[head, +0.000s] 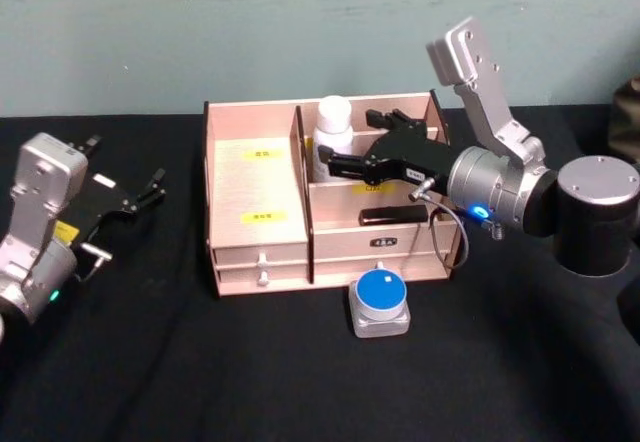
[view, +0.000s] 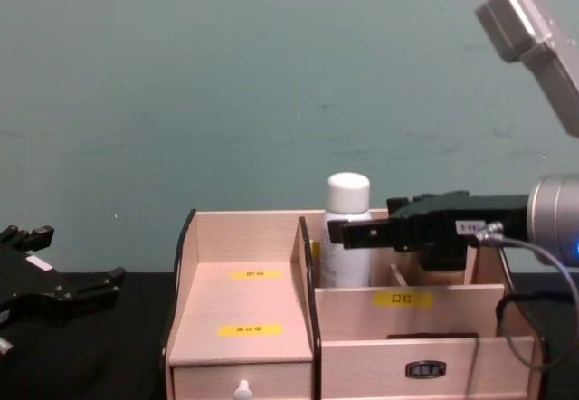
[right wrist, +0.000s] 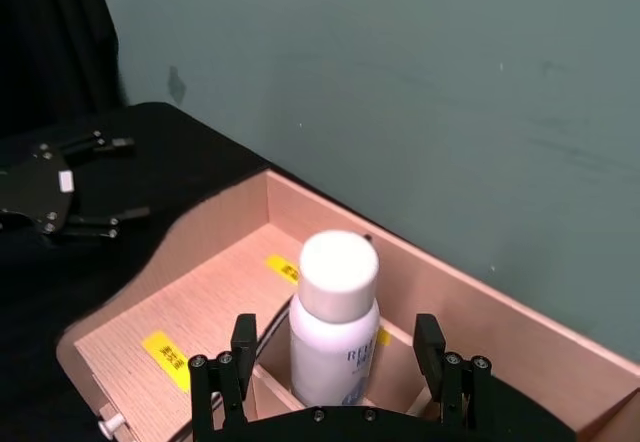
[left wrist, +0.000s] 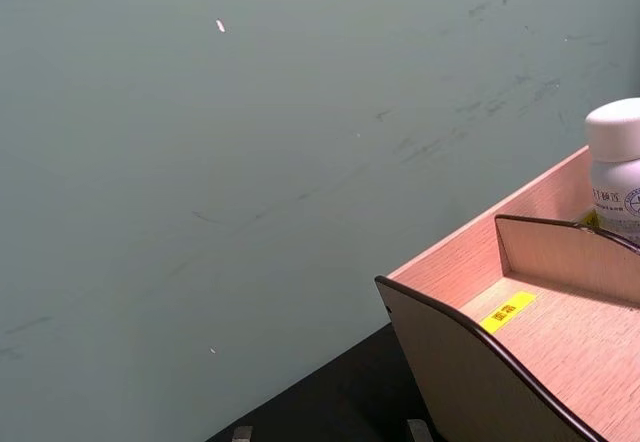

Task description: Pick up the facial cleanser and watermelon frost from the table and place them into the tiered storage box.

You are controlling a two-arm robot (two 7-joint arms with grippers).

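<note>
The facial cleanser (head: 333,132), a tall white bottle with a rounded cap, stands upright in a back compartment of the tiered storage box (head: 255,177). My right gripper (head: 347,140) reaches over the box from the right. In the right wrist view its fingers (right wrist: 240,357) flank the facial cleanser (right wrist: 335,322) with a gap on each side, so the right gripper (right wrist: 335,357) is open. The watermelon frost (head: 380,302), a squat clear jar with a blue lid, sits on the table just in front of the box's drawers. My left gripper (head: 128,167) rests open at the far left.
Black cloth covers the table (head: 200,372), with a green wall behind. The box (view: 240,300) has a stepped left compartment with yellow labels and small front drawers (head: 262,259). The left wrist view shows the box's curved side edge (left wrist: 470,362) and the bottle's cap (left wrist: 615,127).
</note>
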